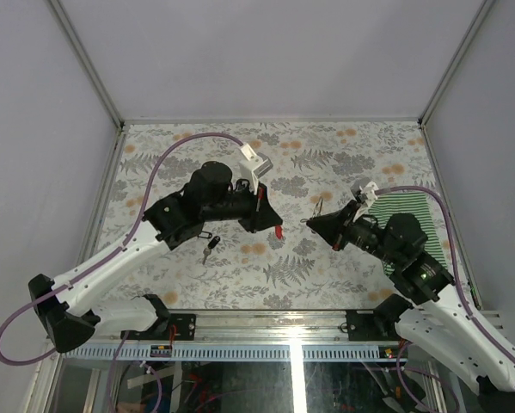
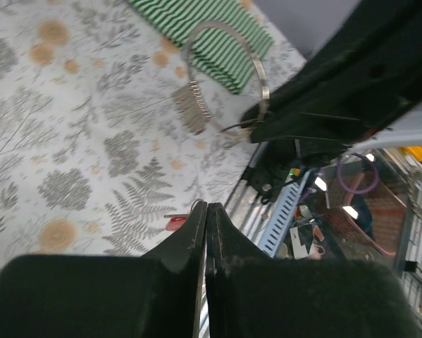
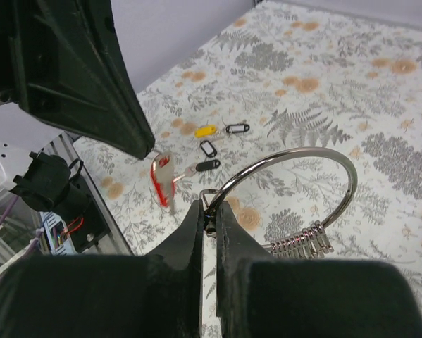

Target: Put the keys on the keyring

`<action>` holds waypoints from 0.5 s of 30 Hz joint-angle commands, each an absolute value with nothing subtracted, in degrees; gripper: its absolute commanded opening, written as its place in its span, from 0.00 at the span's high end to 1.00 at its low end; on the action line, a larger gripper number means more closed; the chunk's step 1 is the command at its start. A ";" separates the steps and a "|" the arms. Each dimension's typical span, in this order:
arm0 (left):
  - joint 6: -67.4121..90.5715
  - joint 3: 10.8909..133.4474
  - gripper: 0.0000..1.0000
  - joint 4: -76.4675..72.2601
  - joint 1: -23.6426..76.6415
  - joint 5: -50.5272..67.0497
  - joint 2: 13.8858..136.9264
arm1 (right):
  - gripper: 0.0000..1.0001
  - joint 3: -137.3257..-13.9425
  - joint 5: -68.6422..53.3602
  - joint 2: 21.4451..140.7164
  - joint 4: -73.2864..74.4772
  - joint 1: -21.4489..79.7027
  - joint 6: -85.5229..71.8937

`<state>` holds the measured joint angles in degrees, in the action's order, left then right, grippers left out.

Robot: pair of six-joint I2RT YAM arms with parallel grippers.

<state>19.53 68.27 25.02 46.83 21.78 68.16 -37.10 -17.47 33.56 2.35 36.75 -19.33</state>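
Observation:
My right gripper [image 3: 209,208] is shut on the keyring [image 3: 306,156], a silver wire ring with a row of small loops [image 3: 303,245], and holds it above the table. In the top view this gripper [image 1: 311,222] faces left. My left gripper [image 1: 273,223] is shut on the red-tagged key [image 3: 160,180], which hangs at its fingertips a short way left of the ring, apart from it. The left wrist view shows the shut jaws [image 2: 207,206], a bit of red tag [image 2: 175,223] and the keyring [image 2: 228,67] ahead. A yellow-tagged key [image 3: 206,130] and black-tagged keys [image 3: 208,165] lie on the table.
A green striped cloth [image 1: 413,215] lies at the right, under the right arm. The loose keys [image 1: 210,246] lie beneath the left arm's forearm. The floral table cover ends at a metal rail [image 1: 266,323] by the arm bases. Grey walls enclose the table.

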 commanded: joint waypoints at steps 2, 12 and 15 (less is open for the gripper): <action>22.05 70.82 1.00 16.07 49.71 28.41 66.70 | 1.00 -35.35 -17.76 30.76 -9.56 37.22 -17.01; 26.55 70.08 1.00 6.70 52.39 31.28 67.76 | 1.00 -33.84 -19.70 28.99 -18.63 37.18 -16.65; 26.80 70.05 1.00 5.44 52.44 31.02 67.91 | 1.00 -33.84 -20.86 28.78 -19.13 37.13 -16.86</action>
